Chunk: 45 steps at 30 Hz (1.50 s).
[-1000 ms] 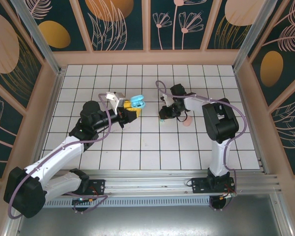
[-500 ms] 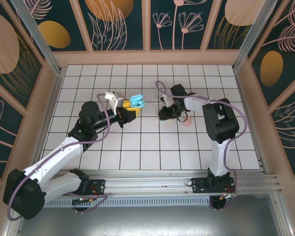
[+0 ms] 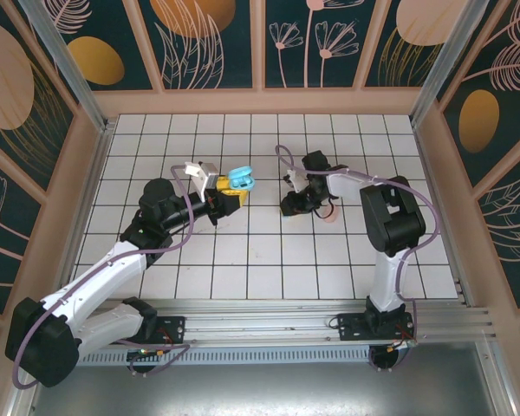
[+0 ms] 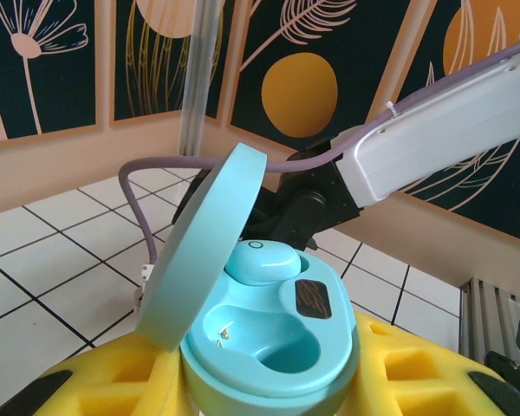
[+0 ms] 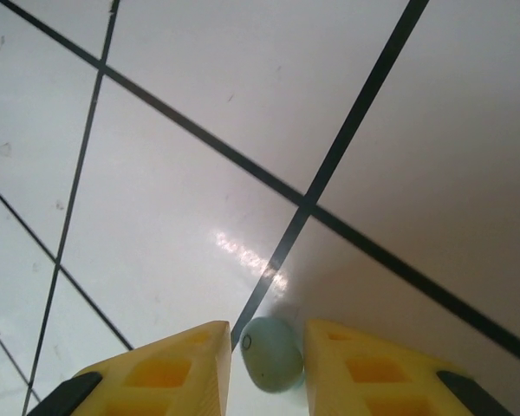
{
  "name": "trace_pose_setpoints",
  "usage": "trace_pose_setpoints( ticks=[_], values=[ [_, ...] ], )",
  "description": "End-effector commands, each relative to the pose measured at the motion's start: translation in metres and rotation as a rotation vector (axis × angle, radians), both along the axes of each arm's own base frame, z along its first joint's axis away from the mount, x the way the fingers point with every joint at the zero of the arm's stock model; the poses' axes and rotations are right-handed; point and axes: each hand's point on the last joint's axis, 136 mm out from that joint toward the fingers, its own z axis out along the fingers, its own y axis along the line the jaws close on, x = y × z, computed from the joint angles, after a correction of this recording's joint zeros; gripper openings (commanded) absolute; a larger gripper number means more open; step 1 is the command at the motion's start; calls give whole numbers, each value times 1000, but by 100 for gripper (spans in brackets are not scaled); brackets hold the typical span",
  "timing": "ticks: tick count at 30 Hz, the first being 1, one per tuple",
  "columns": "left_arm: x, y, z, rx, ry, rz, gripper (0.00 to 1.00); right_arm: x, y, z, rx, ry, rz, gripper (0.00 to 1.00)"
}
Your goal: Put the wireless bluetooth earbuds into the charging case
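On the white tiled floor [image 5: 199,130] right of centre, the right gripper [image 5: 266,334] stands with its yellow fingers slightly spread on either side of a teal earbud [image 5: 271,354], which lies on the tile unpinched. Slightly farther and to the left, the left gripper [image 3: 230,191] pinches the open teal charging case [image 4: 269,347]. A second teal earbud [image 4: 260,262] sits in its far socket.
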Motion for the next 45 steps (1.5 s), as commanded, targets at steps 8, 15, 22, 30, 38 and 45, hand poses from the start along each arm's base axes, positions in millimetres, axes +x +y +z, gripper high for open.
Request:
trace_pose_setpoints(
  ticks=[8, 15, 22, 30, 38, 45],
  values=[
    [-2, 1, 3, -2, -17, 4, 0, -13, 2, 10, 27, 13, 16, 30],
    [-3, 3, 3, -2, -18, 16, 0, -11, 0, 9, -49, -52, 19, 30],
    [-3, 5, 4, 1, -23, 25, 0, 1, -5, 42, -194, -261, -63, 29],
    [-3, 4, 3, -1, -18, 21, 0, -9, -3, 45, -347, -317, -26, 25],
    [-4, 5, 4, -6, -16, 23, 0, -18, 6, 28, -427, -282, 37, 23],
    [-5, 6, 4, -1, -18, 28, 0, -21, 6, 17, -489, -263, 82, 21]
  ],
)
